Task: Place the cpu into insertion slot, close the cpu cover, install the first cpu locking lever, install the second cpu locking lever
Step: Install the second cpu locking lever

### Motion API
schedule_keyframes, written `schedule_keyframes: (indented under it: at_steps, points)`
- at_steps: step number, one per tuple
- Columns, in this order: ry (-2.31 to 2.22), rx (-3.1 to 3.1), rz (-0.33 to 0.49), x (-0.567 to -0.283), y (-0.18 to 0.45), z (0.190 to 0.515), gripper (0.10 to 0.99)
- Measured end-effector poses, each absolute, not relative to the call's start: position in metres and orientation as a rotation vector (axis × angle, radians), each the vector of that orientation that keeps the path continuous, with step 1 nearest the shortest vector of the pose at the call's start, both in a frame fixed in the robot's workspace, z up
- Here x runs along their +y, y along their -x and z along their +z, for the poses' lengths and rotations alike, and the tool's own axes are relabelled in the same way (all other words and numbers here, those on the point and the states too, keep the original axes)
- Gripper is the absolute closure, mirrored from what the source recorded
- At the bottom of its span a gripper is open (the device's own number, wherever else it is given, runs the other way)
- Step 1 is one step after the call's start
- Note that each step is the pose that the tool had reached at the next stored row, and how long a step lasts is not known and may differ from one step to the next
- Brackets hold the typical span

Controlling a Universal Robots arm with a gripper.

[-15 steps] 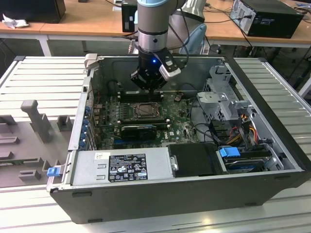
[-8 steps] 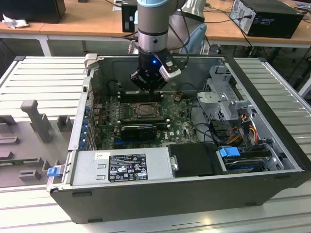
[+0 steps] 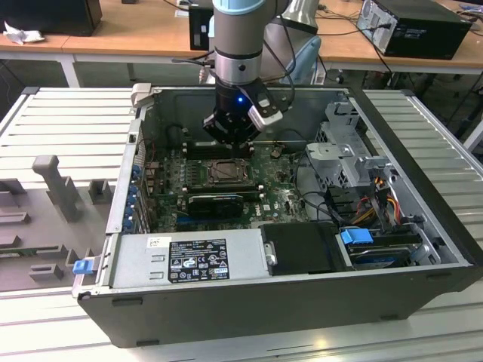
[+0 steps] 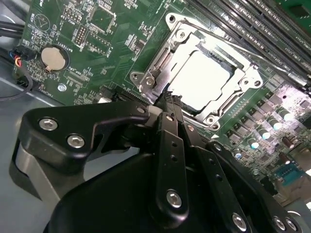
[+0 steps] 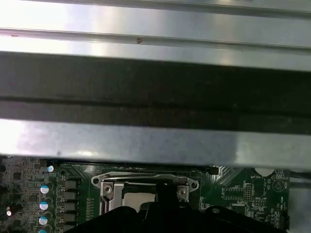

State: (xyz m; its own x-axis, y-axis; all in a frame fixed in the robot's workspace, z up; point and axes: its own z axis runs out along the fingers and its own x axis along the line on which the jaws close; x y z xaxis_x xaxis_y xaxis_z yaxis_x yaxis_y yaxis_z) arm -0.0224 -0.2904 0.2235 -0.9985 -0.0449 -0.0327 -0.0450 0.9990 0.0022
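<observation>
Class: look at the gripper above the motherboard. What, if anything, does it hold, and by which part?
Nothing can be seen held. The gripper has its tips together at the edge of the cpu cover; whether they pinch anything cannot be told.

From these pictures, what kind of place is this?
Probably an electronics lab or a workshop for computer assembly. An open computer case lies on a ribbed metal bench under a robot arm, and wooden desks behind it carry more computers.

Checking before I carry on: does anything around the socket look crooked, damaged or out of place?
Nothing stands out. In the second wrist view the cpu lies flat and square in the insertion slot, with the cpu cover down around it. The claw sits at the socket's edge. The green board around it looks intact.
</observation>
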Motion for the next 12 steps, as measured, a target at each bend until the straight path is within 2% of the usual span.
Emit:
schedule_keyframes:
  at_steps: [8, 12]
  points:
    - [0.07, 3.108, 0.004, -0.291, 0.022, 0.24, 0.98]
    - [0.065, 3.108, -0.002, -0.302, 0.022, 0.241, 0.98]
